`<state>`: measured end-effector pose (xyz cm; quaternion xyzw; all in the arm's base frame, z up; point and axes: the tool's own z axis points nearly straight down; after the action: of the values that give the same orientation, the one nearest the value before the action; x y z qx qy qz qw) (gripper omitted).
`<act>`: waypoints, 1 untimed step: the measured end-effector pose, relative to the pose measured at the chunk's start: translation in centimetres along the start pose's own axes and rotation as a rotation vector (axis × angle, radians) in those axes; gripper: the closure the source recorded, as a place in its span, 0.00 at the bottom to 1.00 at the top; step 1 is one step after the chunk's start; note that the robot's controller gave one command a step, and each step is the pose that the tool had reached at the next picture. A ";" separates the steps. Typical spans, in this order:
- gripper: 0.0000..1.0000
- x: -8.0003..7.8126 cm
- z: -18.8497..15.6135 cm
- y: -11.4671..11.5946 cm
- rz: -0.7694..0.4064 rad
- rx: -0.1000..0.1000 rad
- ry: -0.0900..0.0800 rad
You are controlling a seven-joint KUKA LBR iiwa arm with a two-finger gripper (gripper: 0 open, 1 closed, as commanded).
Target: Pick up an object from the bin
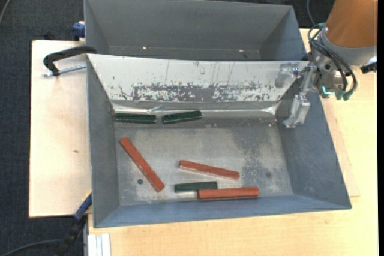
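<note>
Grey metal bin (192, 27) takes up the middle of the camera view, its sloped walls running down to a scuffed floor on which six loose bars lie scattered; the arm's orange cover (357, 6) stands above the bin's right rim, with cables below it; the gripper (294, 117) hangs under that, inside the bin at the back right corner, close to the right wall and above the floor, and whether it is spread or pressed together cannot be told from here; it is well apart from every bar; the long red bar (141, 164) lies slantwise on the left of the floor; the front red bar (228, 193) rests along the near wall; the middle red bar (208, 169) lies just behind it, slightly tilted; two dark green bars, the left green bar (135, 118) and the right green bar (182, 117), lie end to end along the foot of the back wall; the short green bar (192, 187) touches the front red bar's left end.
</note>
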<state>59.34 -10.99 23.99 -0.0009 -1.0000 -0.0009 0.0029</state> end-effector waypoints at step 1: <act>0.00 5.0 7.8 7.9 -0.117 -0.003 0.002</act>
<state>54.34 -3.10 16.22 0.0575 -0.9983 -0.0027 0.0037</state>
